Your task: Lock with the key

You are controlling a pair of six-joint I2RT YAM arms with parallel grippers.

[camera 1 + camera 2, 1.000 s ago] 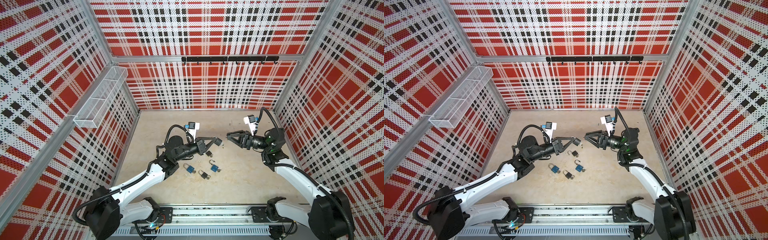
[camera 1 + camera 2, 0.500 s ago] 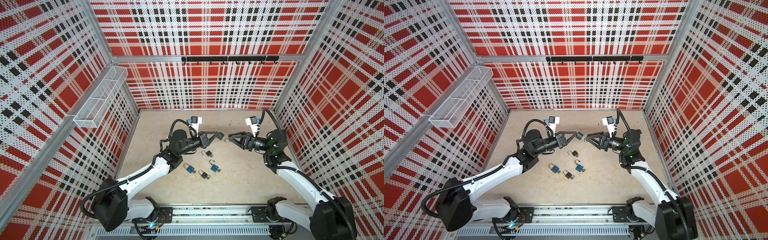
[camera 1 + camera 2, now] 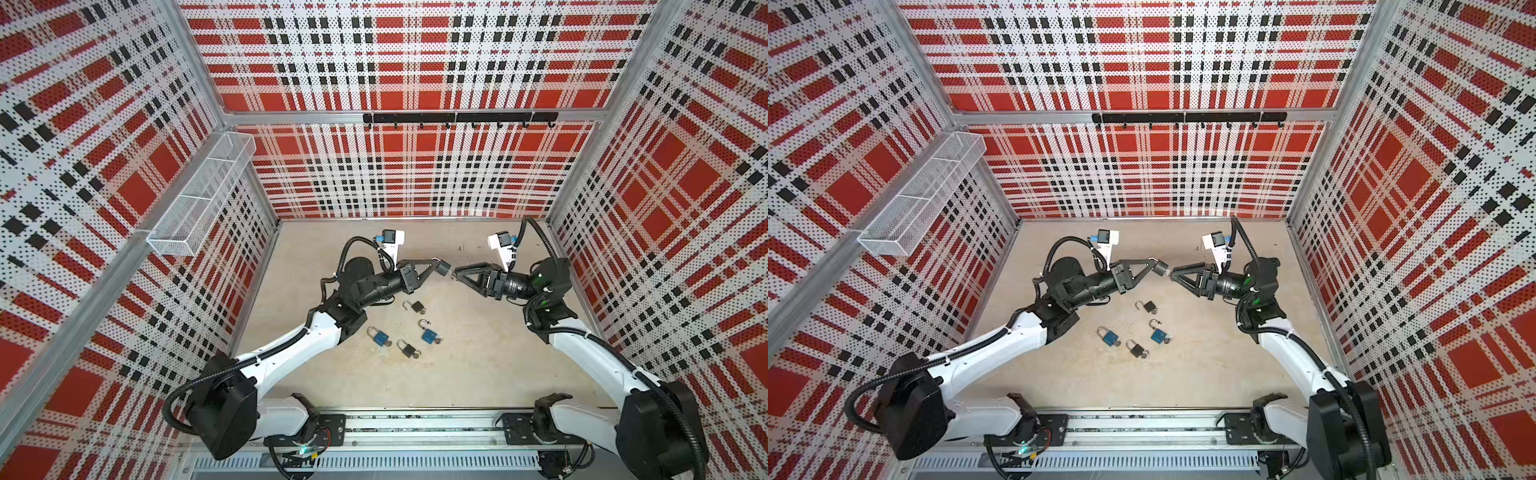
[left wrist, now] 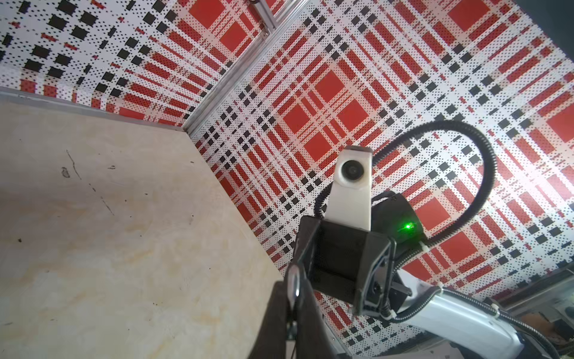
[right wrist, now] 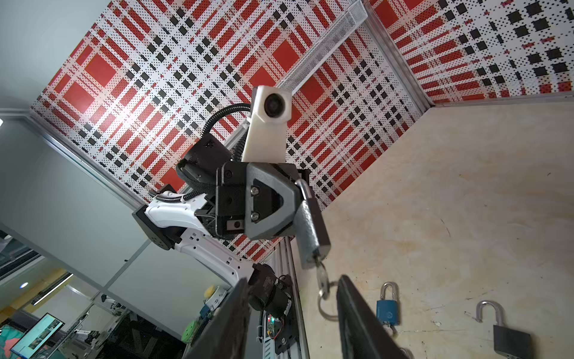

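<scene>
Key (image 5: 320,271) first: we count one at work, seated in the underside of the grey padlock (image 5: 310,230), its ring (image 5: 326,303) dangling. Padlocks come to five. That grey one is pinched by its shackle end in the left gripper (image 3: 435,266), jaws clamped on it, held over the table (image 3: 478,374) a little above centre in both top views. Four more lie on the wood below it: two blue padlocks (image 3: 379,337) (image 3: 429,336) and two black padlocks (image 3: 417,307) (image 3: 408,350). From the right of frame the right gripper (image 3: 456,275) faces it, jaws partly apart, the key between its fingers (image 5: 354,314); whether the ring touches a finger we cannot tell.
</scene>
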